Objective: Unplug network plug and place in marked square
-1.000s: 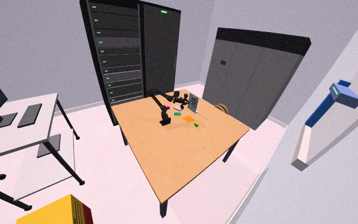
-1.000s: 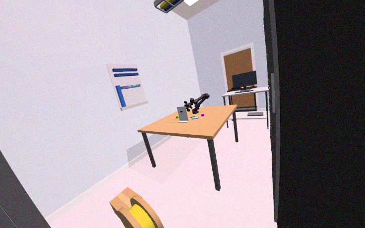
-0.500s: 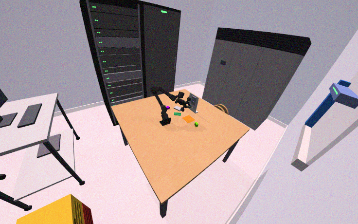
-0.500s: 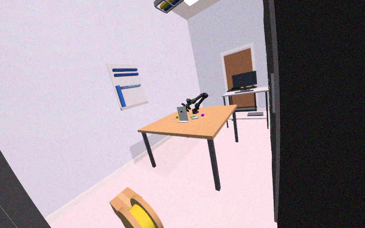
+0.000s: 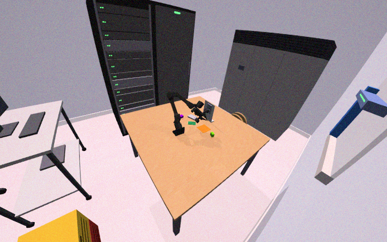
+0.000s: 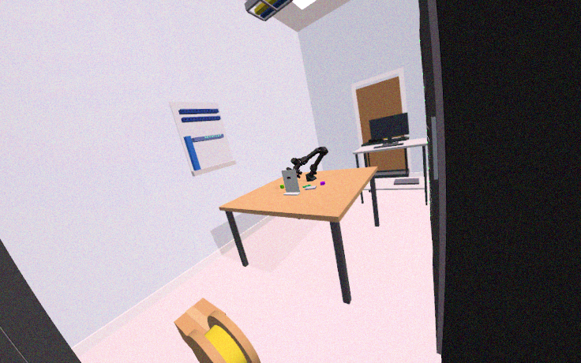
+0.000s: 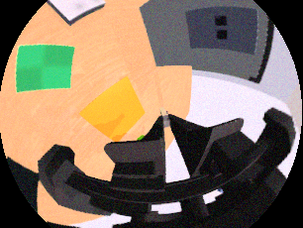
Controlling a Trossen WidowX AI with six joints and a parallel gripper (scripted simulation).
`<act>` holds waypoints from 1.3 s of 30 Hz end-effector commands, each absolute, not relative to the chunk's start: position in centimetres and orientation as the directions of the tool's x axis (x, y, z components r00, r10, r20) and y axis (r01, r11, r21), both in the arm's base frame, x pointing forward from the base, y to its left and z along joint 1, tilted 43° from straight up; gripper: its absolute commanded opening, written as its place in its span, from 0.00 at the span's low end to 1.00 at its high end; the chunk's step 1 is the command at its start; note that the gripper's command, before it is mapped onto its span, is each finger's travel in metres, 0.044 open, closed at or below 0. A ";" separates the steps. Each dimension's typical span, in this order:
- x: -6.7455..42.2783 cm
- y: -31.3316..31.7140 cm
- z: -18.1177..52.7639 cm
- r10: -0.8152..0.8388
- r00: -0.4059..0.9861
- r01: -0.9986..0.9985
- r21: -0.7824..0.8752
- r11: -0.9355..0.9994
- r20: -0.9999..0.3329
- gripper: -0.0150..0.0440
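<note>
The grey upright panel [image 5: 210, 111] [image 6: 290, 181] [image 7: 172, 25] stands at the far side of the table, and its dark socket [image 7: 220, 29] faces my gripper. My gripper [image 5: 201, 115] [image 6: 295, 170] [image 7: 164, 117] is a short way in front of the panel, above the table, and is shut on the plug. The plug [image 7: 164, 122] shows only as a thin pale sliver between the fingertips in the wrist view. The marked orange square [image 5: 203, 128] [image 7: 114, 110] lies on the table just below and beside the gripper.
A flat green patch [image 5: 191, 123] [image 7: 45, 68] and a white patch [image 5: 192, 116] lie on the table near the square. A small green cube [image 5: 212, 133] [image 6: 282, 186] and a purple piece [image 5: 181, 116] [image 6: 322, 183] lie nearby. The arm's base [image 5: 178, 131] stands left of them.
</note>
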State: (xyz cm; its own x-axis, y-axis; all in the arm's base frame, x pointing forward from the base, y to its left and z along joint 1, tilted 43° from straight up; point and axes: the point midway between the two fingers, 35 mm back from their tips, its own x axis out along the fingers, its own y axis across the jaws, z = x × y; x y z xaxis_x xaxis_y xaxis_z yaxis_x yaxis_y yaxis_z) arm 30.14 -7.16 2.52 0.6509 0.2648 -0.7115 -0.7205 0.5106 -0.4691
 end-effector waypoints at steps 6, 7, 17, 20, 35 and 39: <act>29.3 -7.3 0.8 0.372 0.585 -0.782 -0.379 0.494 -0.721 0.25; 29.2 -7.4 0.7 0.385 0.578 -0.788 -0.369 0.493 -0.719 0.25; 28.2 -7.5 -0.5 0.488 0.534 -0.823 -0.291 0.488 -0.691 0.25; 28.2 -7.3 -0.7 0.488 0.533 -0.823 -0.291 0.488 -0.691 0.25; 28.3 -5.9 -2.4 0.487 0.533 -0.823 -0.291 0.488 -0.692 0.25; 28.3 -5.5 -2.8 0.487 0.533 -0.823 -0.291 0.488 -0.692 0.25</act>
State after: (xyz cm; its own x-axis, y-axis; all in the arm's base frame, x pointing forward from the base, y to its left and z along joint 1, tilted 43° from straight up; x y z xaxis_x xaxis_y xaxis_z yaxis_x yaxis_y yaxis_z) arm 28.72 -6.04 -2.07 0.5460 0.4820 -0.6852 -0.8180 0.4832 -0.3119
